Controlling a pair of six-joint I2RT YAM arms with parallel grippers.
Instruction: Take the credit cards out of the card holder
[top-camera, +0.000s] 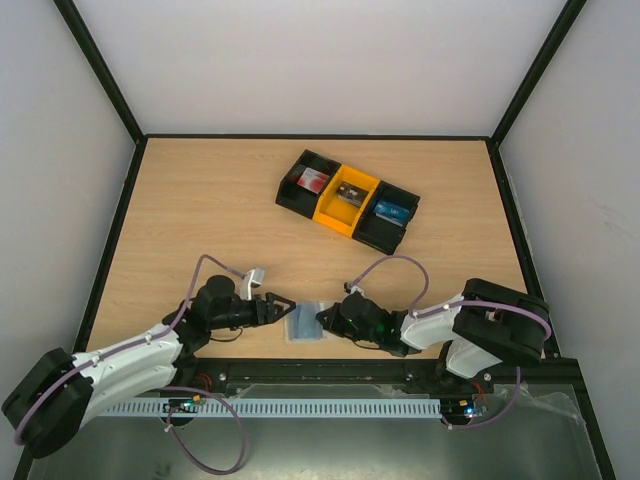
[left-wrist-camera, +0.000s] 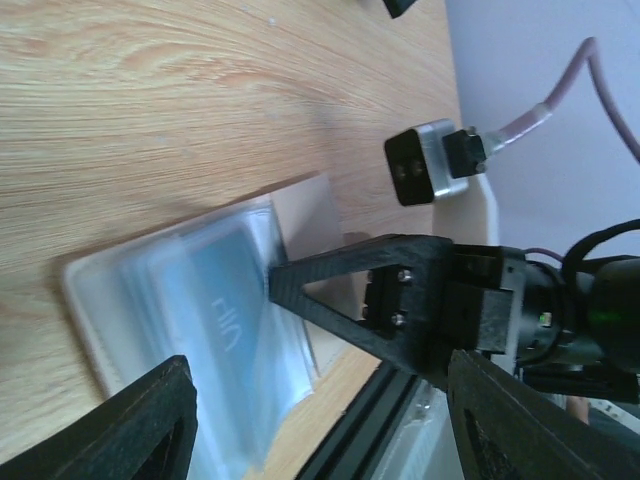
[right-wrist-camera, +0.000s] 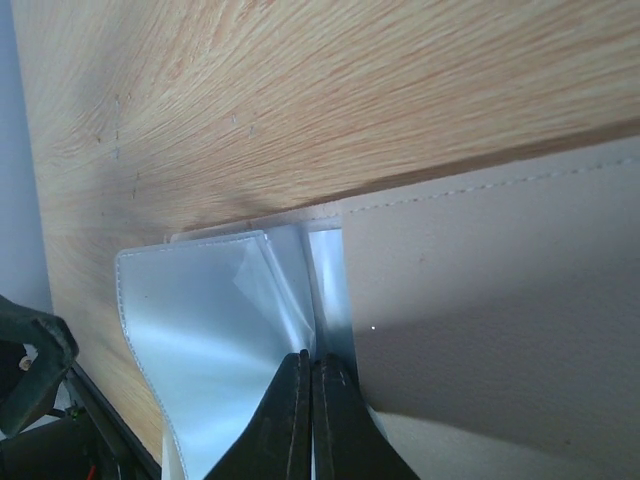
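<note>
Card holder (top-camera: 305, 324) is lying flat on the table (top-camera: 200, 200), bottom centre of the overhead view, squarely between both arms. The right gripper (right-wrist-camera: 309, 365) is pinching its right edge, fingers clamped together. The left gripper (top-camera: 285, 309) is hovering just left of it, fingers apart. The credit cards (left-wrist-camera: 225, 305) are showing bluish inside, so I'd say the left one is pulling next.

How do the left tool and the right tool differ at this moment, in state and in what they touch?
The left tool is open; the right tool is shut. The left tool's fingers stand wide apart near the card holder, not gripping it; the right tool pinches a thin edge of it. The right sits low at the holder, the left higher, facing each other.
</note>
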